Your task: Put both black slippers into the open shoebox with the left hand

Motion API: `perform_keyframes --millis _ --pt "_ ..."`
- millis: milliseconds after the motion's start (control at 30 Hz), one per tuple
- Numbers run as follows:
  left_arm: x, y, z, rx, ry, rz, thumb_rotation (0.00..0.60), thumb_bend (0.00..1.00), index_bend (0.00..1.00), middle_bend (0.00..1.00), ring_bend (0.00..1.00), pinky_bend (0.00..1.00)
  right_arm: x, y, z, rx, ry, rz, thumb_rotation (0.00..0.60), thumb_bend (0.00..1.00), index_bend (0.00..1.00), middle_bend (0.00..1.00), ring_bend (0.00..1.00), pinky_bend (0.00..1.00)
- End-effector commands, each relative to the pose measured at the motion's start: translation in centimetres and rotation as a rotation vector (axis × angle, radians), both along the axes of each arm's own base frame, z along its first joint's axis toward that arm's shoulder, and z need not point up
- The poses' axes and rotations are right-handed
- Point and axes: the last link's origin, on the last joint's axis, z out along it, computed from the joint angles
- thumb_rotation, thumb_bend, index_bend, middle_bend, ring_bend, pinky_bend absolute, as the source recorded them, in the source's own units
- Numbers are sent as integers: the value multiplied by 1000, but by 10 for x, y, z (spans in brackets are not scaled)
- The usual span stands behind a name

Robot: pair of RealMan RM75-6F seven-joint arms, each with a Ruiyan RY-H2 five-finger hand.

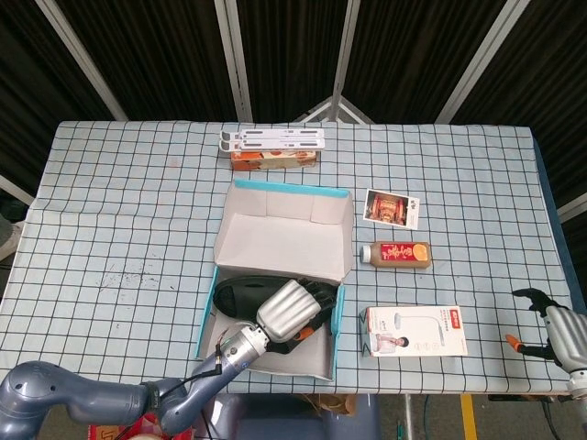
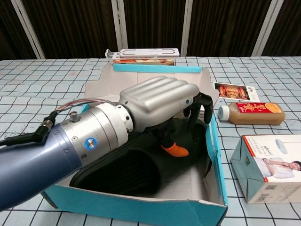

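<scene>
The open shoebox (image 1: 275, 234) lies mid-table with blue-edged walls (image 2: 141, 209) and its lid folded back. Black slippers (image 1: 240, 295) lie in its near half, one sole (image 2: 122, 172) plainly showing; how many there are I cannot tell. My left hand (image 1: 289, 310) reaches into the box. Its fingers (image 2: 200, 101) curl over the slipper's upper while the orange-tipped thumb presses beneath, so it grips the slipper. My left hand (image 2: 157, 101) hides much of the box's middle. My right hand (image 1: 550, 335) hangs off the table's right front corner, fingers apart, holding nothing.
Right of the box lie a brown bottle (image 1: 394, 253) on its side, a white product carton (image 1: 415, 331) and a photo card (image 1: 392, 208). Behind the box a white folding stand (image 1: 273, 139) sits on an orange carton (image 1: 273, 160). The table's front edge is close to the box.
</scene>
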Motion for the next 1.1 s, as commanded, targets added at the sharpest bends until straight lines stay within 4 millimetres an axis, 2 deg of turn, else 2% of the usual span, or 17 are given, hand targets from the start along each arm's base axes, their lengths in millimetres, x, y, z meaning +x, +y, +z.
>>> perform_keyframes --millis 33,200,267,367,500,533,733,900,1100 --pt "3 -3 17 37 -18 -27 600 252 361 452 358 442 1 0 0 -1 -1 3 600 233 284 252 343 365" --pt "-1 -10 43 63 -5 -41 600 252 307 382 322 403 0 1 1 -3 0 0 600 234 284 252 343 365" --pt "-5 -13 54 61 5 -26 600 254 250 346 287 361 0 1 1 -5 0 -1 600 233 284 252 343 365" --pt "-24 -20 81 115 56 34 600 258 198 310 254 330 0 1 1 -10 1 0 600 233 284 253 343 365" --pt "-72 -32 128 368 247 97 600 262 219 263 216 303 0 1 1 -14 4 2 600 234 284 252 343 365" --pt "-91 -37 139 441 292 126 600 262 220 263 216 303 1 1 1 -15 3 4 600 234 284 252 343 365" --pt "-182 -61 181 622 307 394 600 262 218 271 216 303 4 0 -2 -12 13 13 600 234 284 252 343 365" --pt "-238 -73 204 731 218 579 600 262 211 263 202 289 6 0 -4 -7 21 17 600 233 284 252 343 365" --pt "-288 -84 211 769 180 763 600 262 153 197 130 226 10 -1 -4 -19 31 57 600 234 284 252 343 365"
